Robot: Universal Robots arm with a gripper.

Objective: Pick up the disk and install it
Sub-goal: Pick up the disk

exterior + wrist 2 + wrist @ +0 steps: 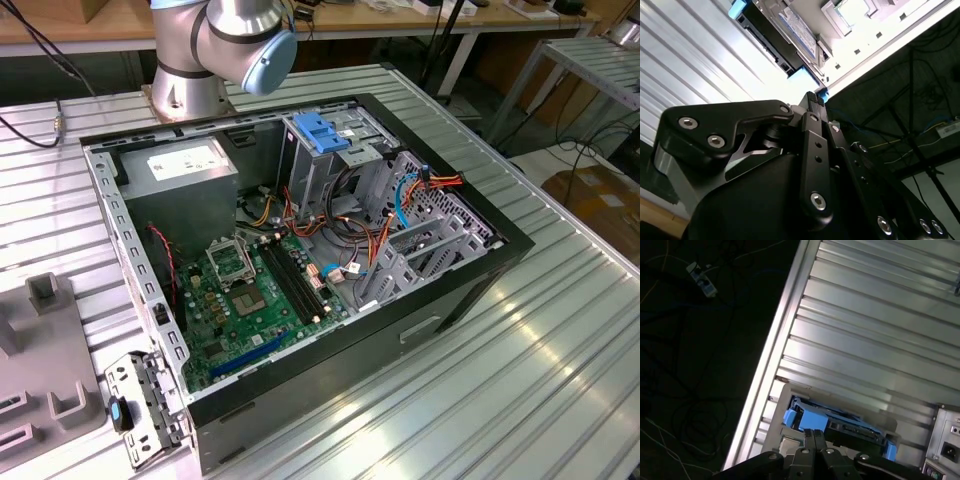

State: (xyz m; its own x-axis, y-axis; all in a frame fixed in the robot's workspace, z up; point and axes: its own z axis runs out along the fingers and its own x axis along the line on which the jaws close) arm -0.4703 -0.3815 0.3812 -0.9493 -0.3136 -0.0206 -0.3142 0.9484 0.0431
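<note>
The disk (790,27) is a flat silver-grey drive with a blue-and-white label and blue side rails. In the first wrist view the disk (850,429) rests in a grey plastic holder (785,402) near the edge of the ribbed aluminium table (880,330). My gripper (814,436) hangs just short of the disk's near blue rail. Its two black fingers are pressed together with nothing between them. In the second wrist view the gripper (813,99) has its ridged tips just below the blue rail's end. The open computer case (300,230) lies on the table in the exterior view.
Inside the case are a grey power-supply box (180,165), a blue latch plate on a metal cage (322,132), the green motherboard (250,290) and loose cables (400,200). The arm's base (215,50) stands behind the case. Past the table edge, the dark floor (695,365) carries cables.
</note>
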